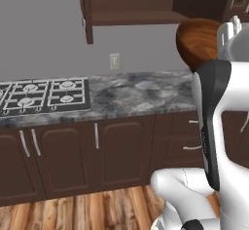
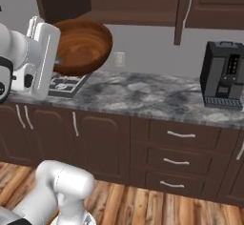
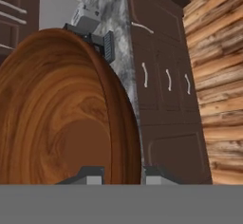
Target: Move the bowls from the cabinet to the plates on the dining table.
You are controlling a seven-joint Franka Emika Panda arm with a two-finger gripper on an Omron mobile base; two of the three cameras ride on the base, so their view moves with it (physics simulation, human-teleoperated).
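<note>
A glossy reddish-brown wooden bowl hangs tilted in the air above the stone counter, its rim pinched in my gripper. In the hand view the rim of the bowl runs between the two fingertips of the gripper, which is shut on it. From the left the bowl sits just left of my hand. The dark brown wall cabinet stands open above, and the part of its inner shelf that shows is bare. The plates and the dining table are out of view.
A grey marbled counter with a gas hob runs below the bowl. A black coffee machine stands at its right end. Low brown cupboards and a wooden floor lie beneath.
</note>
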